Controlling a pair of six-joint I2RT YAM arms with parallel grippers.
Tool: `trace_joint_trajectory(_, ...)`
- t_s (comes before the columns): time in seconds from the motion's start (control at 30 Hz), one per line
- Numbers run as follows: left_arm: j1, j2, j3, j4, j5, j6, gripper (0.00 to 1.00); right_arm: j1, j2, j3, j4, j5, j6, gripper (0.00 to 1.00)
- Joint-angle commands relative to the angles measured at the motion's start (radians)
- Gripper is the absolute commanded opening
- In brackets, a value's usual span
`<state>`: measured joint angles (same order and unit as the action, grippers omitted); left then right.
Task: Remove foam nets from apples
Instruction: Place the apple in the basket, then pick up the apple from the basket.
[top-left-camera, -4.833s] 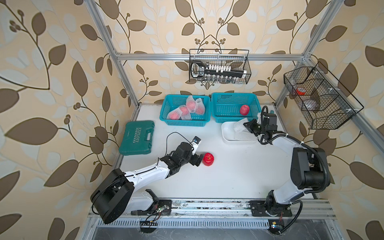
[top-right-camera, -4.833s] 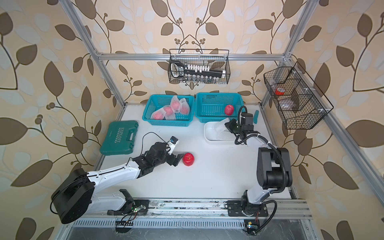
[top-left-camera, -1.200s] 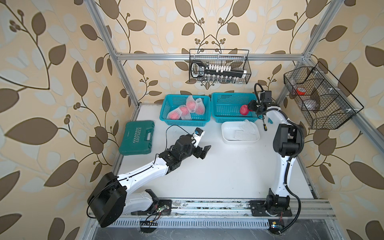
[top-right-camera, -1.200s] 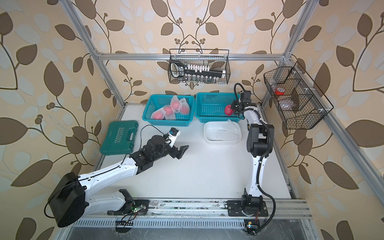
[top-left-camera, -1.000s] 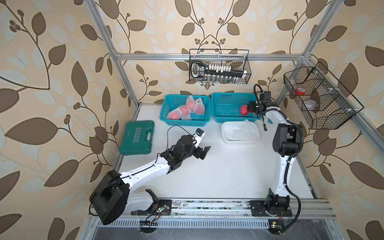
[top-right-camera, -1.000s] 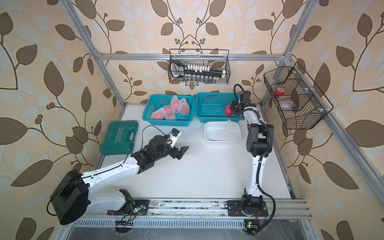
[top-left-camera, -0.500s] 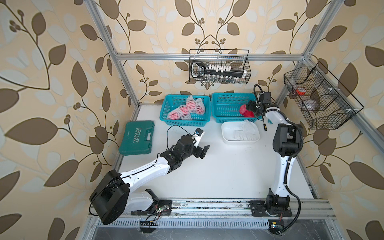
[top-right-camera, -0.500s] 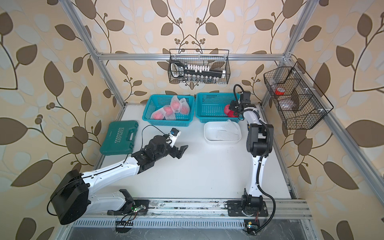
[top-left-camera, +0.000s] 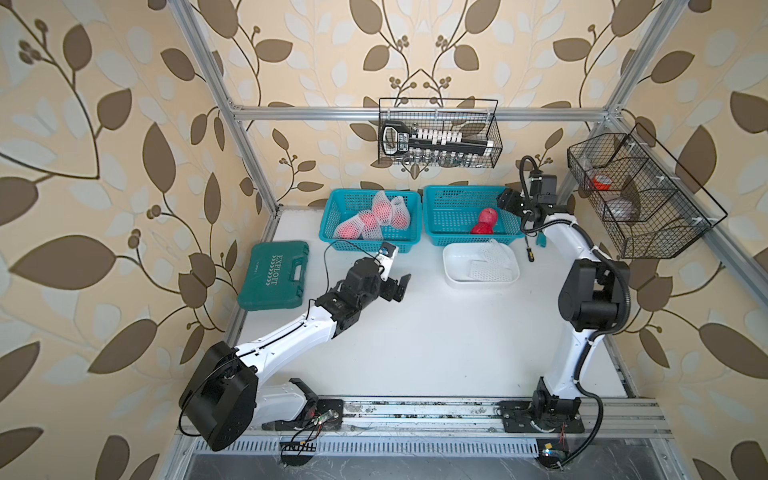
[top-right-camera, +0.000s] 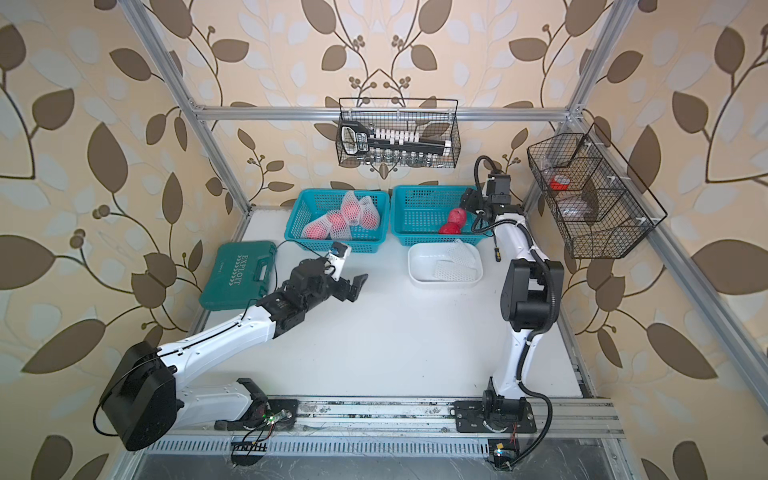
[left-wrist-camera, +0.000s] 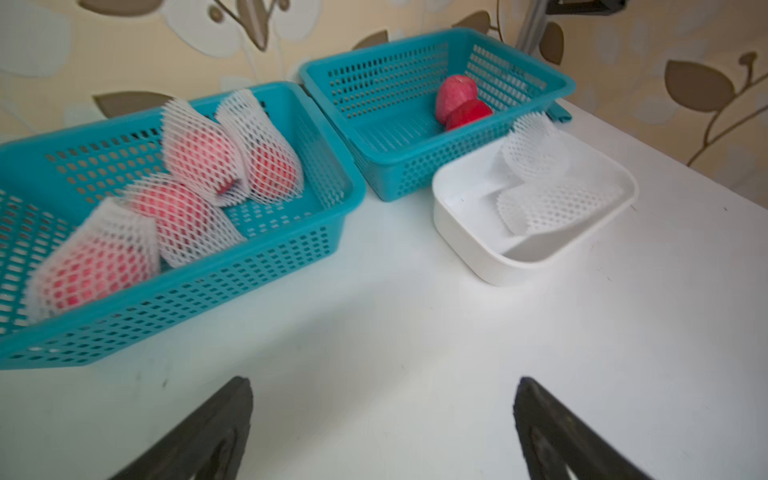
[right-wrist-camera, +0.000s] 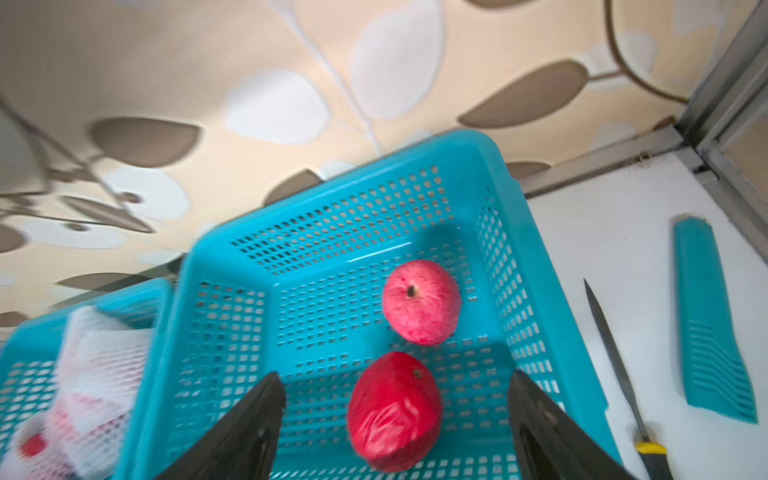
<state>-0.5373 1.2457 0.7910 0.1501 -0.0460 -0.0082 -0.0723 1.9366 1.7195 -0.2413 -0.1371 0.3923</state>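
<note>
Tabletop (top-left-camera: 436, 340) white, leaf-wallpaper walls (top-left-camera: 124, 124) | left end effector (left-wrist-camera: 384, 390) spread wide, empty | right end effector (right-wrist-camera: 395, 380) spread, empty over basket (top-left-camera: 453, 212)

Counted four netted apples (left-wrist-camera: 178, 216) (heaped together, possibly hiding more) and two bare apples (right-wrist-camera: 420, 301). Found two empty foam nets (left-wrist-camera: 552, 205) and one white tray (left-wrist-camera: 465, 241). Added up to six apples and six nets overall: four nets on fruit, two off. Tallied two teal baskets (top-left-camera: 365, 243), two black wire baskets (top-left-camera: 496, 137), one green tool case (top-left-camera: 274, 274), one knife (right-wrist-camera: 611, 353), one teal sheath (right-wrist-camera: 710, 328) and one red tape roll (top-left-camera: 600, 181). Noted two white robot arms (top-left-camera: 291, 332) on one rail (top-left-camera: 415, 411).
</note>
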Motion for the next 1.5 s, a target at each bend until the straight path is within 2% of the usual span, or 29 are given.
trace_joint_trajectory(0.0,0.115,0.009,0.128,-0.014,0.074,-0.072,0.99,0.050,-0.160,-0.132,0.131,-0.125,0.010,0.85)
trace_joint_trajectory(0.2,0.277,0.236,0.477,-0.243,0.237,-0.119,0.99,0.199,-0.496,-0.652,0.546,-0.120,-0.015,0.89)
trace_joint_trajectory(0.3,0.287,0.341,0.602,-0.322,0.262,-0.077,0.99,0.285,-0.608,-0.876,0.708,-0.037,-0.062,0.91)
trace_joint_trajectory(0.4,0.291,0.432,0.711,-0.411,0.247,-0.046,0.99,0.343,-0.671,-1.023,0.768,0.037,-0.070,0.91)
trace_joint_trajectory(0.5,0.310,0.525,0.829,-0.530,0.255,-0.029,0.99,0.387,-0.692,-1.130,0.823,0.056,-0.050,0.91)
trace_joint_trajectory(0.6,0.326,0.616,0.963,-0.685,0.223,0.014,0.99,0.447,-0.670,-1.184,0.854,0.092,-0.066,0.91)
trace_joint_trajectory(0.67,0.330,0.656,1.006,-0.724,0.206,0.075,0.99,0.481,-0.628,-1.213,0.913,0.081,-0.084,0.91)
trace_joint_trajectory(0.73,0.343,0.702,1.067,-0.786,0.202,0.111,0.99,0.510,-0.581,-1.209,0.937,0.078,-0.090,0.91)
trace_joint_trajectory(0.97,0.360,0.883,1.356,-1.050,0.071,0.268,0.97,0.565,-0.493,-1.158,0.919,0.077,-0.100,0.91)
trace_joint_trajectory(1.07,0.375,0.924,1.403,-1.092,0.055,0.377,0.99,0.565,-0.488,-1.169,0.932,0.094,-0.095,0.92)
trace_joint_trajectory(1.2,0.401,0.959,1.441,-1.120,0.105,0.461,0.99,0.565,-0.474,-1.153,0.925,0.064,-0.093,0.92)
trace_joint_trajectory(1.47,0.453,1.067,1.533,-1.139,0.146,0.507,0.99,0.566,-0.477,-1.153,0.929,0.043,-0.079,0.92)
